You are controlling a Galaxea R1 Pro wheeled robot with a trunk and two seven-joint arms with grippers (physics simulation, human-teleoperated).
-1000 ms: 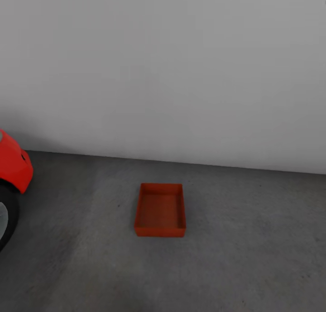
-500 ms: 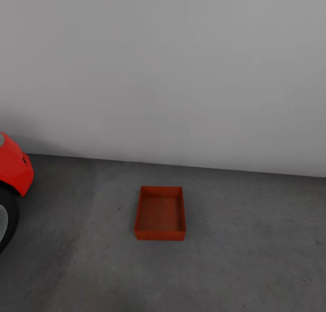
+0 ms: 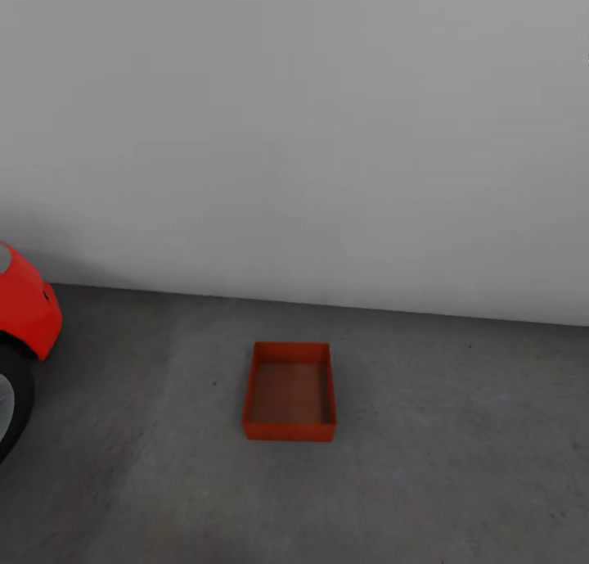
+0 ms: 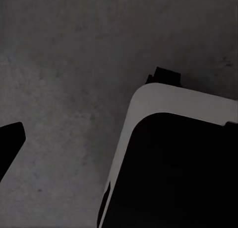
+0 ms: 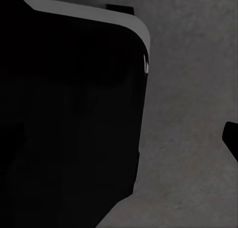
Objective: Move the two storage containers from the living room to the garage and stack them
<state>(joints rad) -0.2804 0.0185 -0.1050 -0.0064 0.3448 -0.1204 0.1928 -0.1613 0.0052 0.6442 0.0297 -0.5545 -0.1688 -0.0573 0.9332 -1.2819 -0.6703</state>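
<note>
Concrete floor (image 3: 458, 466) runs all around me, dark grey and rough with lighter blotches, and one orange-red storage container (image 3: 289, 392) sits on it, open side up, with nothing inside. It rests near the plain white-grey wall (image 3: 327, 138) but does not touch it. A second ago the container looked a little higher in my head view, and so did the line where wall meets floor. Now both have slid down a bit, and the red car (image 3: 24, 310) on my left has slid down too. Since everything shifted together, I think my head or my body moved, not the container. To me that means one container is already placed in the garage, and the job is about half done. The other container still has to be brought here and set on top of this one. My left wrist view looks down at the same grey floor, with part of my own dark and white body (image 4: 173, 163) in it. My right wrist view has that too. I can't tell if my jaws are wide or closed, on either side. I see nothing held in them. The room is bare, with just the wall, the floor, the car and the container.
</note>
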